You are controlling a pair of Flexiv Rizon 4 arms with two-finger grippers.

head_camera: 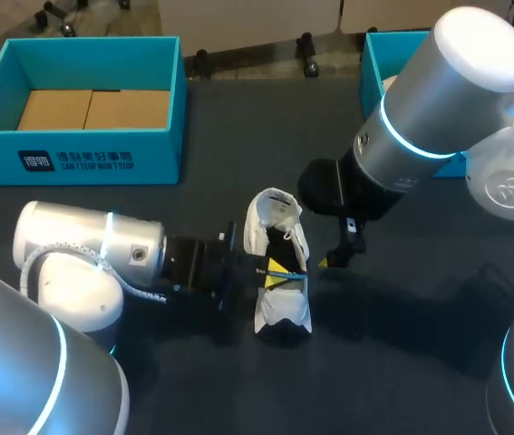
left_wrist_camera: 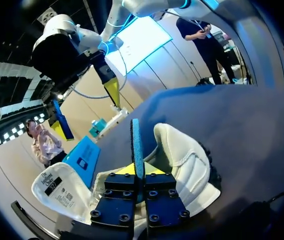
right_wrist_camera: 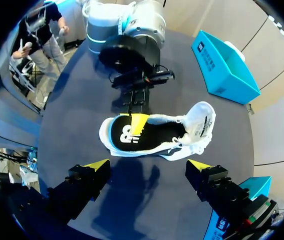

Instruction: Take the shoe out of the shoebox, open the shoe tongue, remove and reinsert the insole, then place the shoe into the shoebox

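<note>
Two left fingers (head_camera: 279, 268) were clamped on the thin, floppy insole (left_wrist_camera: 135, 142) inside the light, soft shoe (head_camera: 275, 227) lying on the worktop (head_camera: 402, 299); its edge looked the best hold. Beyond, the right fingers (right_wrist_camera: 95, 165) hung open, the shoebox (head_camera: 75, 154) farthest back.

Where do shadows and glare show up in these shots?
Head view: bright highlights on the right arm; faint shadows on the dark table beside the shoe. Right wrist view: a clear shadow lies on the table between the shoe and the open right gripper. Left wrist view: the shoe is unevenly lit beyond the left gripper, shut on the insole.
</note>
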